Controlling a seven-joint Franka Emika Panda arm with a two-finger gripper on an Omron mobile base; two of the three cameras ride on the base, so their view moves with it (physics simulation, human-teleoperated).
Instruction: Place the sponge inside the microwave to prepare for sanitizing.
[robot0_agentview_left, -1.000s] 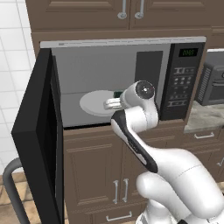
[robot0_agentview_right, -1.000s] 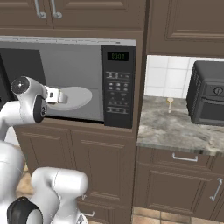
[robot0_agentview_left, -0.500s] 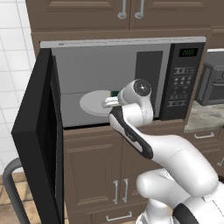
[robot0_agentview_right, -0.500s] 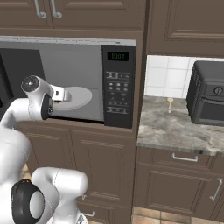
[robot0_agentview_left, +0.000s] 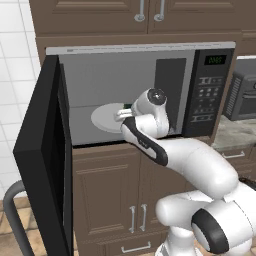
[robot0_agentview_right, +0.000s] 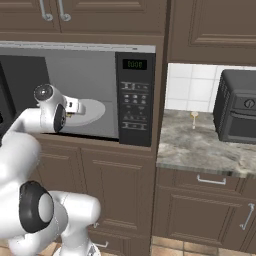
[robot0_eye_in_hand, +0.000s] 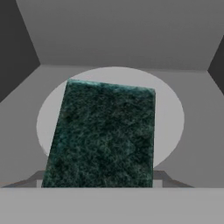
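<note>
While the microwave (robot0_agentview_left: 150, 90) stands with its door (robot0_agentview_left: 45, 160) swung wide to the left, the arm reaches through the front opening and the gripper (robot0_agentview_left: 121, 116) sits just inside the cavity, at the near edge of the white turntable (robot0_agentview_left: 107, 117). From the hand camera the sponge (robot0_eye_in_hand: 105, 135) juts forward from between the fingers, its dark green scouring face turned up, and it hangs over the near half of the turntable (robot0_eye_in_hand: 170, 113) with the grey cavity walls around it. Its near end lies at the fingers, so the gripper is pinching the sponge at a middling spread. Whether the sponge touches the turntable cannot be told. Beside the cavity on the right is the keypad (robot0_agentview_right: 134, 102) with its green display (robot0_agentview_right: 134, 64).
</note>
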